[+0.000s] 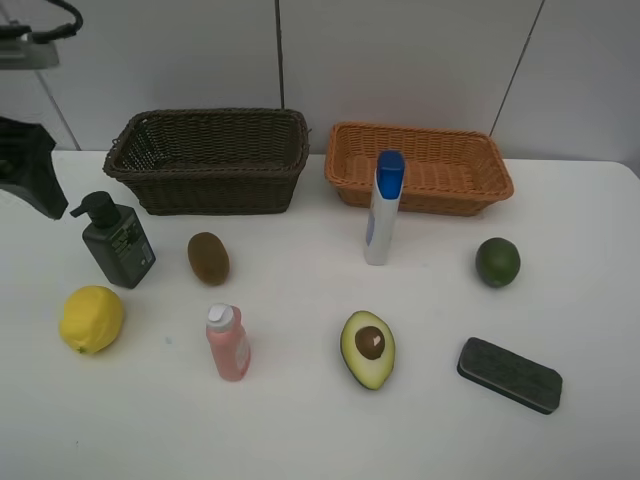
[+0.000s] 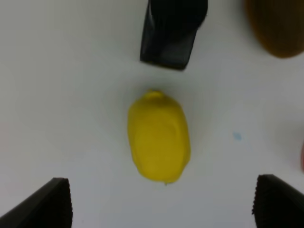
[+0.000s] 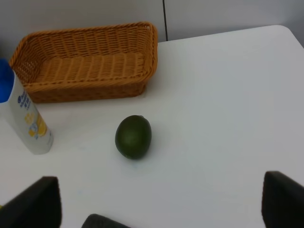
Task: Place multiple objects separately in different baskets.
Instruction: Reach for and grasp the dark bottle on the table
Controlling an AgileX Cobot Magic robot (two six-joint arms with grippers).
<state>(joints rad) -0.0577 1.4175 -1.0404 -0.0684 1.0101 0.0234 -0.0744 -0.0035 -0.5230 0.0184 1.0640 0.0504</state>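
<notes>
My left gripper hangs wide open over the lemon, with one finger on each side and not touching it; my right gripper is wide open too and holds nothing; the lime sits out in front of it.

I think this is the very start, because both baskets have nothing in them and all the things sit on the table.

My next move, I think, is to go straight down, close on the lemon, and lift it.

There is bare table on both sides of the lemon, so my fingers have room; the pump bottle stands just past it, so I must not push forward; the kiwi is off to the side.

The lime has lots of room around it and is well away from the table edge; the white bottle stands tall right in front of the orange basket, so I would carry things in around it.

Farthest back, by the wall, is the dark basket; the way there from the lemon goes over the pump bottle, so I must lift high.
</notes>
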